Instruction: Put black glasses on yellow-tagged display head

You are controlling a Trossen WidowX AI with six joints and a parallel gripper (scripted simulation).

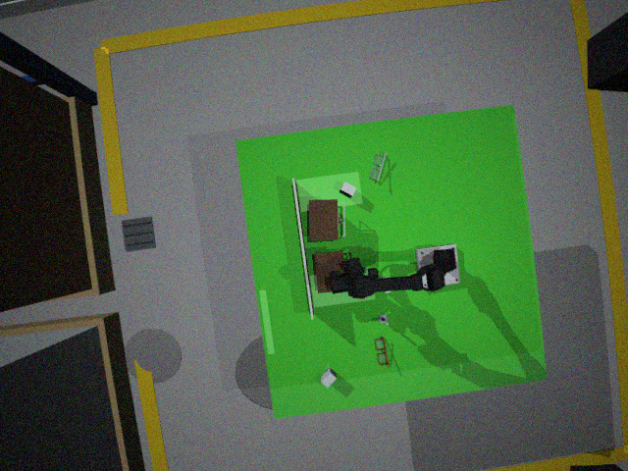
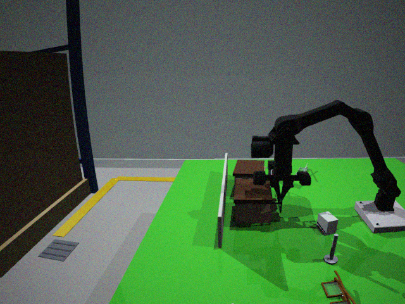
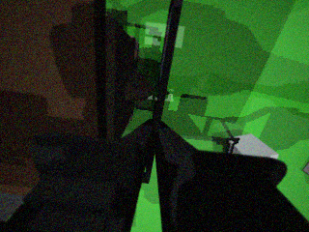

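The near display head [image 1: 322, 261] [image 2: 248, 191] [image 3: 29, 63] has a brown block-like top. The other head [image 1: 323, 220] [image 2: 250, 166] stands behind it in the exterior view. No yellow tag is discernible. My gripper [image 2: 280, 205] [image 3: 154, 124] is shut on the black glasses. Its fingertips are at the front of the near head, below its top. The black glasses [image 3: 167, 58] show as a dark bar rising from my fingertips, with a dark temple beside the head. Their lenses are hard to make out; contact with nose and ears is hidden.
A white panel [image 1: 302, 248] [image 2: 222, 202] stands behind both heads. A thin pale outline [image 1: 344, 221] is in front of the other head. Grey glasses [image 1: 378, 170], brown glasses [image 1: 378, 348], a peg stand [image 1: 383, 319] [image 2: 333, 247] and a white block [image 2: 328, 222] [image 3: 253, 146] are around.
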